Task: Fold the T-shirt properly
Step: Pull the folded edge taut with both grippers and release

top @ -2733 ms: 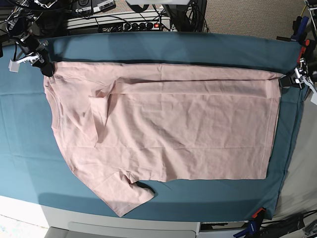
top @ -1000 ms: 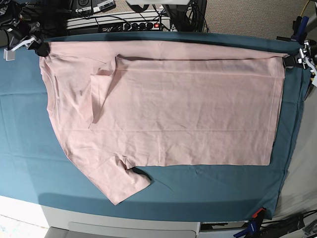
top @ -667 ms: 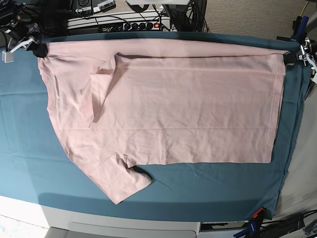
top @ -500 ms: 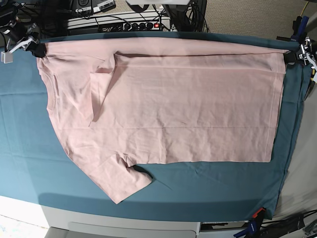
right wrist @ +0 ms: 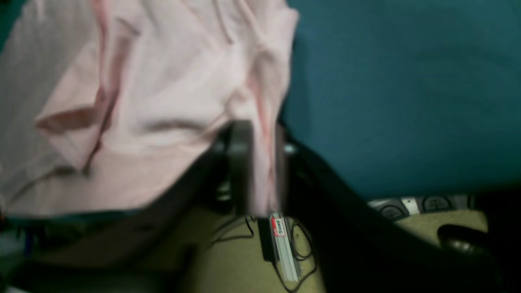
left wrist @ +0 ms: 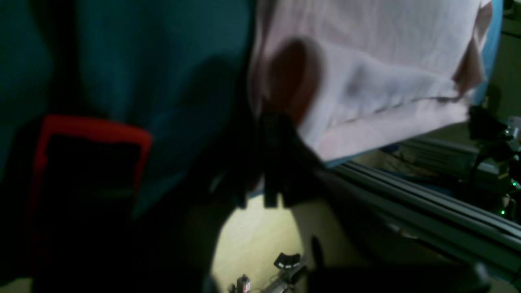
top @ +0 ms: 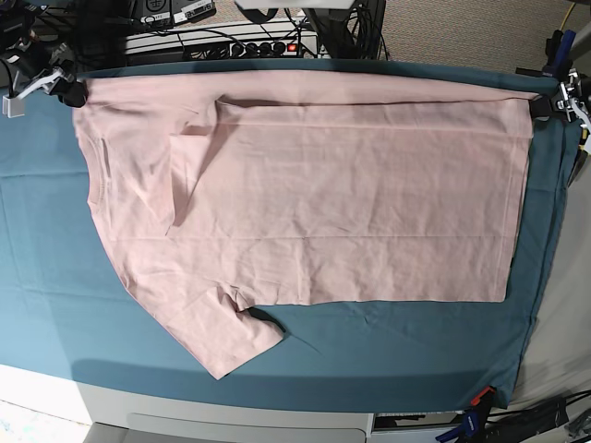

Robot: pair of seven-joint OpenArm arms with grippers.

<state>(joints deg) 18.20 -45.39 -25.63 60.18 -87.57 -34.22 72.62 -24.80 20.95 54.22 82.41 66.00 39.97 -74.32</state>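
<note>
The T-shirt (top: 305, 203) is pale pink, soft knit cotton, finely creased, spread flat on the teal table cloth (top: 388, 346); its upper sleeve is folded inward over the chest, its lower sleeve juts out toward the near table edge; the side facing up is plain.

Right gripper (top: 66, 89) stands at the garment's far shoulder corner; in the right wrist view a narrow ridge of pink fabric runs between the dark fingers (right wrist: 240, 162), which stand a little apart with the cloth touching them; whether they press it cannot be told.

Left gripper (top: 552, 103) stands at the far hem corner; in the left wrist view the black fingers (left wrist: 272, 162) lie right against the folded hem edge; they are nearly closed, most likely gripping the cloth.

A red-edged dark block (left wrist: 87, 162) lies beside the left fingers; a small label on the floor strip (right wrist: 279, 228) under the right fingers is unreadable.
</note>
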